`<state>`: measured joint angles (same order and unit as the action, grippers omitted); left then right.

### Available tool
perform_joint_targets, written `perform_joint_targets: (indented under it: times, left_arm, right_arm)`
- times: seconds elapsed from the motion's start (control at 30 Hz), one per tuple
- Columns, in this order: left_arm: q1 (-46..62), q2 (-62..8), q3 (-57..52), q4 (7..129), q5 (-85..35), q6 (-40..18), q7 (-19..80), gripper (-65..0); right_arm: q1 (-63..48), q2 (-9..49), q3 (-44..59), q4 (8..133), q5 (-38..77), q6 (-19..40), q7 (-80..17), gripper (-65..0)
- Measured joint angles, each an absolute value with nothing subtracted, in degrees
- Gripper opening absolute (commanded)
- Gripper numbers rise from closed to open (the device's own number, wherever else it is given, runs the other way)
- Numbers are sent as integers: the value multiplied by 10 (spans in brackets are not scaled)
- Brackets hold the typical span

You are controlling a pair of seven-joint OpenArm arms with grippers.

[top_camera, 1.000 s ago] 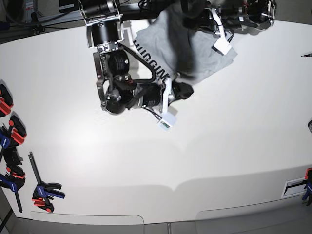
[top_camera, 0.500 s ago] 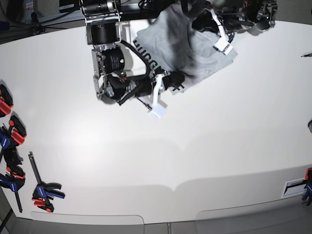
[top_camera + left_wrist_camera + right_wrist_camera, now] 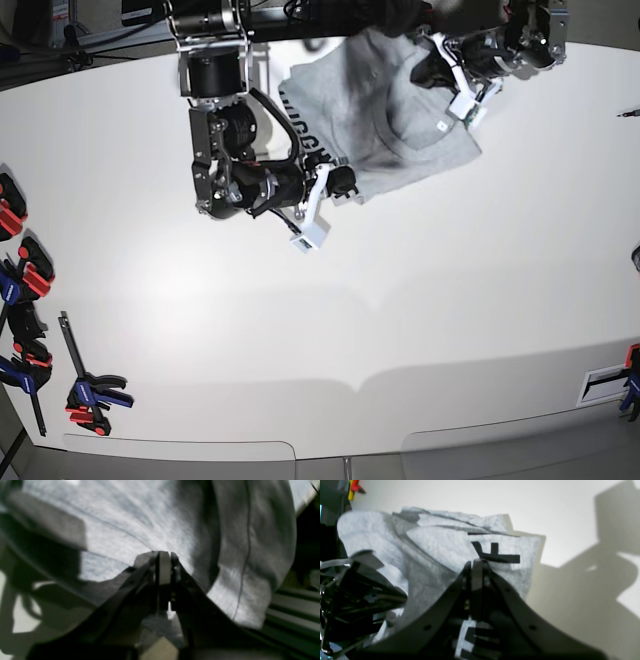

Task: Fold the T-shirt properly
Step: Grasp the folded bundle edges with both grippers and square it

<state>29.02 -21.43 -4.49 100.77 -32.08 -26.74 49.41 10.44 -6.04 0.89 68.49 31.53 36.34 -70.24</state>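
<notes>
The light grey T-shirt (image 3: 385, 120) lies bunched at the far middle of the white table (image 3: 420, 300), with black lettering (image 3: 305, 120) along its left edge. My right gripper (image 3: 343, 183) is shut on the shirt's near-left corner; in the right wrist view its fingertips (image 3: 476, 563) pinch the T-shirt (image 3: 437, 545) just below a black letter (image 3: 495, 553). My left gripper (image 3: 428, 68) holds the shirt's far-right part raised off the table. In the left wrist view the left gripper (image 3: 163, 556) is shut on a fold of the T-shirt (image 3: 140, 522), which fills the frame.
Red, blue and black clamps (image 3: 92, 392) lie along the table's left edge, with another clamp at the right edge, on the near side. A small fixture (image 3: 612, 382) sits at the near-right edge. Dark frame rails (image 3: 295, 610) run beside the left gripper at the table's far side.
My right gripper has drawn back toward the far left with the shirt's lettered corner. The left gripper shifted slightly right, and the shirt now hangs more spread out between them.
</notes>
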Motion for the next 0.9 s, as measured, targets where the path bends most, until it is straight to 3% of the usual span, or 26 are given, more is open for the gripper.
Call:
perform_joint_targets:
  times: [0.23, 0.43, 0.9]
  left_arm:
    - [234, -214, -45, 1004, -280, -242, 483, -650]
    - [170, -214, -45, 990, -265, -212, 489, -650]
    - [20, -213, -45, 832, -270, -195, 409, -650]
  right_arm:
    - [75, -60, 13, 704, 337, 358, -691, -650]
    - [58, -60, 12, 759, 328, 353, -741, -650]
    - [-64, -60, 12, 915, 324, 345, -749, -650]
